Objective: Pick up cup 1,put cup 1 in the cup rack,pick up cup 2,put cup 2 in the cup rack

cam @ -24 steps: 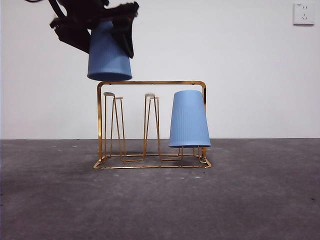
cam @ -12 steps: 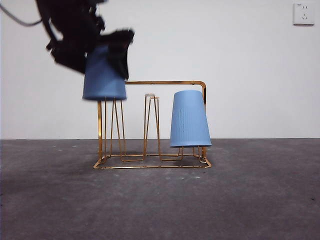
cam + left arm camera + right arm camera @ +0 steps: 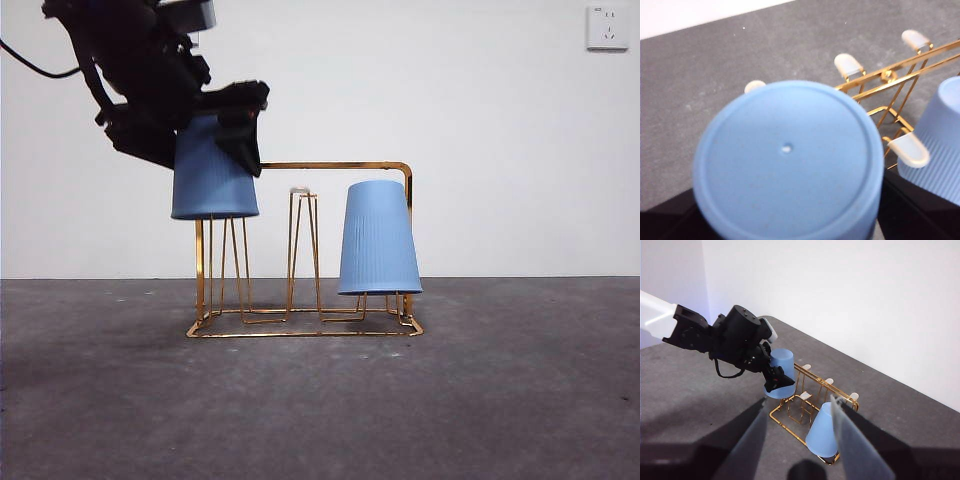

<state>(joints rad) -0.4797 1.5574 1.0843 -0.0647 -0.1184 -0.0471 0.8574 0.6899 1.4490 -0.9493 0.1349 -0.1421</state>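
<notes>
The left gripper (image 3: pixel 215 110) pinched an upside-down cup (image 3: pixel 213 172) over the rack's (image 3: pixel 330 166) left prongs. A second cup (image 3: pixel 379 238) sat on the right prongs. The right gripper (image 3: pixel 799 440) hung well above the bench (image 3: pixel 320 400), fingers spread.

Your front camera sits low, level with the surface (image 3: pixel 320 400), facing the wall, the cup rack (image 3: pixel 300 250) near and centred. Your left wrist camera looks down at a slant, very close, onto an upturned blue cup (image 3: pixel 787 160) filling the frame, rack at 2 o'clock. Your right wrist camera looks down from high and far. All three share the rack.
</notes>
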